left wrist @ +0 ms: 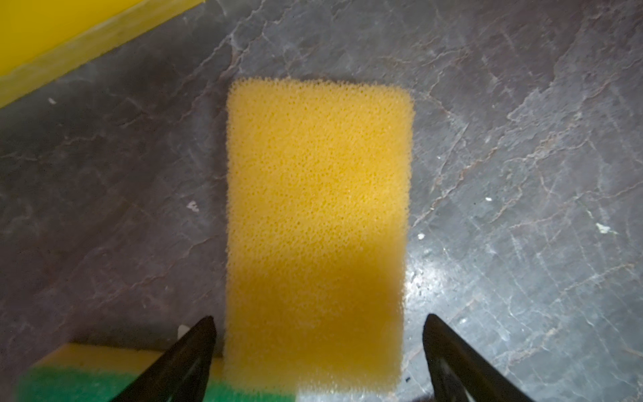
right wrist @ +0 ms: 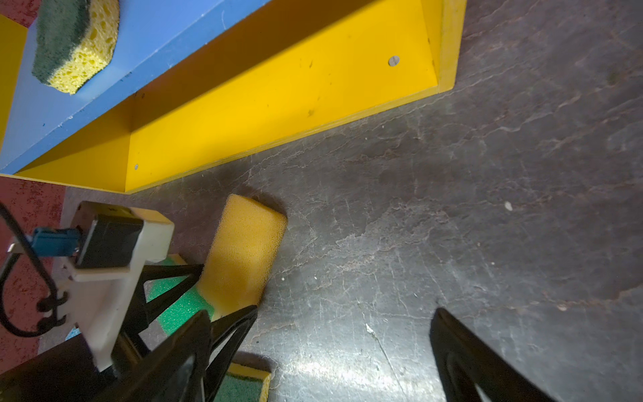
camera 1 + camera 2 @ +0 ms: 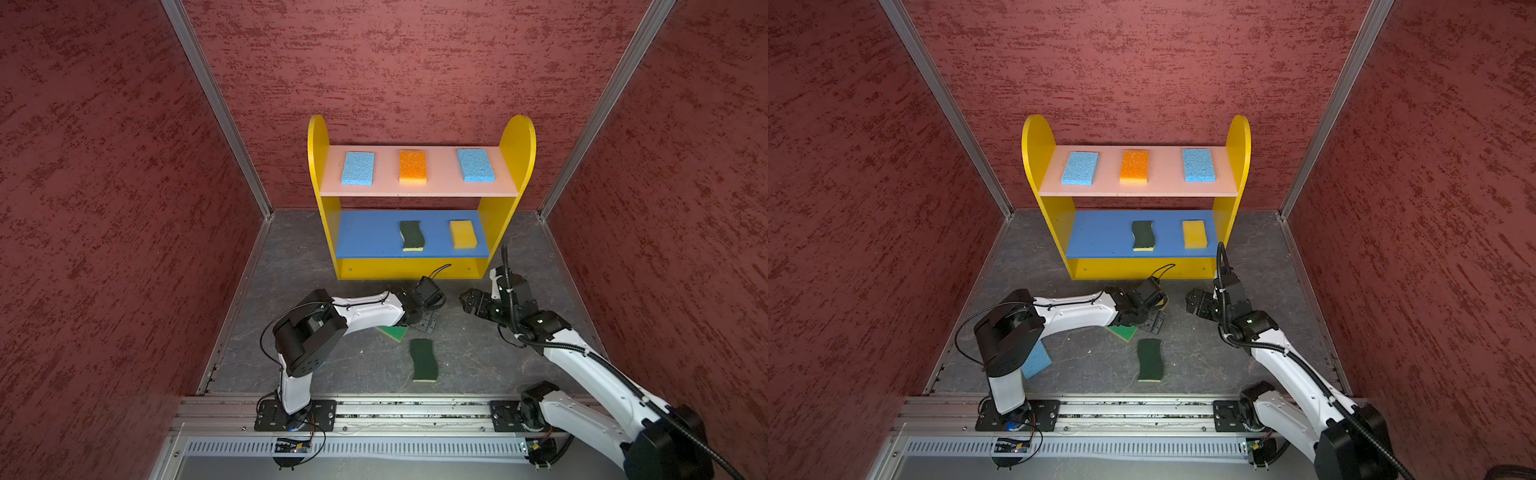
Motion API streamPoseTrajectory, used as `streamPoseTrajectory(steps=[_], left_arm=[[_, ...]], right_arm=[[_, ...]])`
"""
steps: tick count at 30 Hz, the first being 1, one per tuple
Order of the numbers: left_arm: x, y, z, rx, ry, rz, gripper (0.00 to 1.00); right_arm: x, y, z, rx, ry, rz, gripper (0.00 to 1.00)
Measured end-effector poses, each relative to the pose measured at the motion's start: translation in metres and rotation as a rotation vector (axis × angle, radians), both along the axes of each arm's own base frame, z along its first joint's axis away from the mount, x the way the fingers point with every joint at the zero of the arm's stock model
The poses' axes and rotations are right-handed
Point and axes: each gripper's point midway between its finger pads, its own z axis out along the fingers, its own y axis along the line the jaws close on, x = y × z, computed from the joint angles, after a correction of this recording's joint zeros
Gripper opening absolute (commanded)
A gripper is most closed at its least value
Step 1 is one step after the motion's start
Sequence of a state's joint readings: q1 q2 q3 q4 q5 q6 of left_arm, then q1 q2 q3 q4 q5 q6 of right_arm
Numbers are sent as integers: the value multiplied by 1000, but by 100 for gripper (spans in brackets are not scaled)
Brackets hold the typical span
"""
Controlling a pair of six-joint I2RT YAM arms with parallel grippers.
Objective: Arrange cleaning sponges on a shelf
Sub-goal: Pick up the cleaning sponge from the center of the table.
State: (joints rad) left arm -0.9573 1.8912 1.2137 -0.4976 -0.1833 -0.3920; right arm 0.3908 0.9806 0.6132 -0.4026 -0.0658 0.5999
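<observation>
Yellow sponge [image 1: 316, 226]: pick-up stage.
Left gripper [image 1: 320, 319] fingers apart, straddling it; next likely: close, lift to shelf [image 3: 515, 137]. Right gripper [image 2: 320, 316] spread, empty.

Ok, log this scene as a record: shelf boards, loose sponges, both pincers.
top board: blue sponge, orange-topped sponge, second blue sponge
middle board: wavy green sponge, yellow sponge
floor: loose yellow sponge, bright green sponge, loose wavy sponge, third blue sponge
left pincer: open, astride loose yellow sponge
right pincer: open, empty
</observation>
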Motion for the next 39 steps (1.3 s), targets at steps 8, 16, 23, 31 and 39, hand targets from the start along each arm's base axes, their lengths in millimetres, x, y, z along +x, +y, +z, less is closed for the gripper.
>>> streamPoseTrajectory(steps=[8, 16, 23, 31, 39], left_arm=[[1, -1, -6, 12, 11, -6, 90], [0, -2, -7, 7, 17, -6, 84], [-1, 3, -9, 27, 18, 5, 76], [0, 5, -9, 43, 26, 19, 68], [3, 2, -1, 34, 21, 26, 63]], right_arm=[[-2, -1, -3, 0, 4, -3, 99], [-4, -2, -7, -3, 12, -2, 99], [-6, -3, -9, -4, 12, -2, 99], [-7, -3, -8, -3, 8, -2, 99], [-7, -3, -6, -2, 4, -3, 99]])
